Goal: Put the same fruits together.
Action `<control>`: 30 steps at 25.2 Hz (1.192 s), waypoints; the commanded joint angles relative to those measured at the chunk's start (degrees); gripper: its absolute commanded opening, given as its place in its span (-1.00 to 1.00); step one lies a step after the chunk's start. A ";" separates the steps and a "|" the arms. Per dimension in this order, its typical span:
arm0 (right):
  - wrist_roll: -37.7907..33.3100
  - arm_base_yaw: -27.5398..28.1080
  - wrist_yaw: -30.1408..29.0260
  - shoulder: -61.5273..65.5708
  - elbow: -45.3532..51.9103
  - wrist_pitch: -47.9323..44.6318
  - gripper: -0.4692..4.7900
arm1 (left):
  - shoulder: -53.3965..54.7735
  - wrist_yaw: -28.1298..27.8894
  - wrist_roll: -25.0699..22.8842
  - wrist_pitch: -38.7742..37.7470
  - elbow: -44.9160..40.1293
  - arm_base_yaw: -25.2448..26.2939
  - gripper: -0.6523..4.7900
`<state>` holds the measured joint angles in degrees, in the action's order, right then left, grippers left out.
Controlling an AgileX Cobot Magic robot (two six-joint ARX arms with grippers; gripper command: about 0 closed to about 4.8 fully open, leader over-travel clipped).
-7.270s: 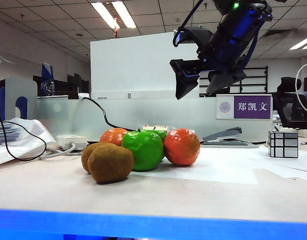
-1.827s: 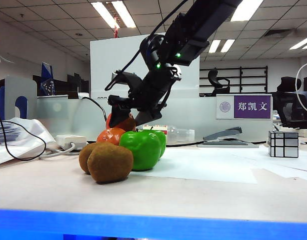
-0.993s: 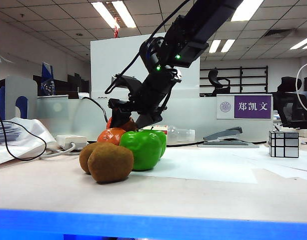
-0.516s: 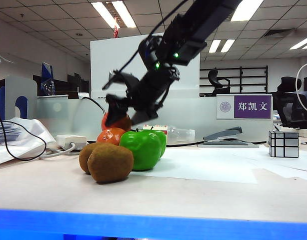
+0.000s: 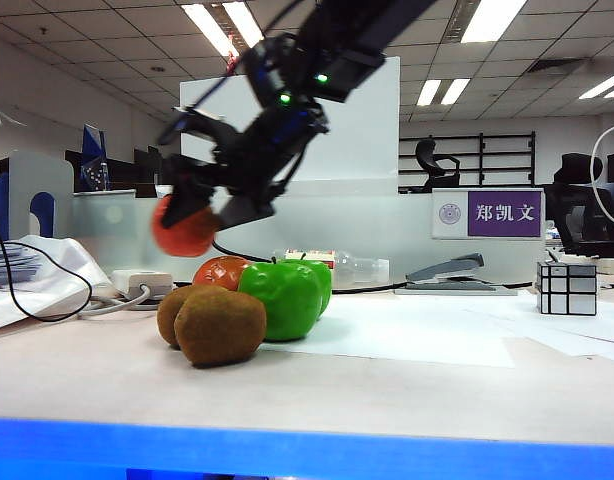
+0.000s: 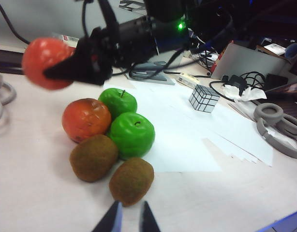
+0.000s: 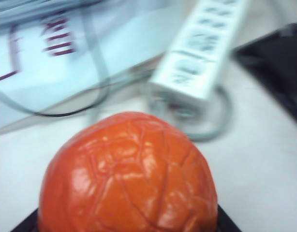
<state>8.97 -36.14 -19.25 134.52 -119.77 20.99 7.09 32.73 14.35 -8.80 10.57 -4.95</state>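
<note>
Left to right in the exterior view. I have the right arm's fingers (image 5: pixel 200 207) clamped on a dimpled orange-red round toy orange (image 5: pixel 183 229), carried clear above the table (image 5: pixel 387 390); the right wrist view shows it seated between them, filling the lower frame (image 7: pixel 127 176). I judge it is held high so it can pass over the cluster without knocking it.

Below and to the right of those fingers sits the second orange-red toy orange (image 5: pixel 224 271), touching two fuzzy brown oval kiwis (image 5: pixel 219 324) in front and two glossy bright-green apples (image 5: pixel 284 297) beside it. Kiwis already lie together, as do the apples; only the oranges remain apart, so the held one belongs just beside its twin.

A silver mirror cube (image 5: pixel 566 288) stands well apart to the right, outside the task.

The left arm's fingers (image 6: pixel 126 218) hang parted, holding nothing, with the nearer kiwi (image 6: pixel 131 180) just beyond their tips.
</note>
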 commanded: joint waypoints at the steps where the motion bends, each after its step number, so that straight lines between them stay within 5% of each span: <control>1: 2.01 -2.27 0.50 0.17 -0.37 0.70 -0.85 | 0.02 -0.52 -0.46 0.68 0.15 0.02 -0.53; 30: 8.90 -7.96 10.43 2.60 -0.33 9.46 -0.85 | 0.02 -4.59 -0.83 -1.81 0.17 0.02 -0.53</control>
<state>17.26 -43.70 -9.04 136.92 -119.81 30.33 7.07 28.23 13.72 -11.29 10.55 -4.95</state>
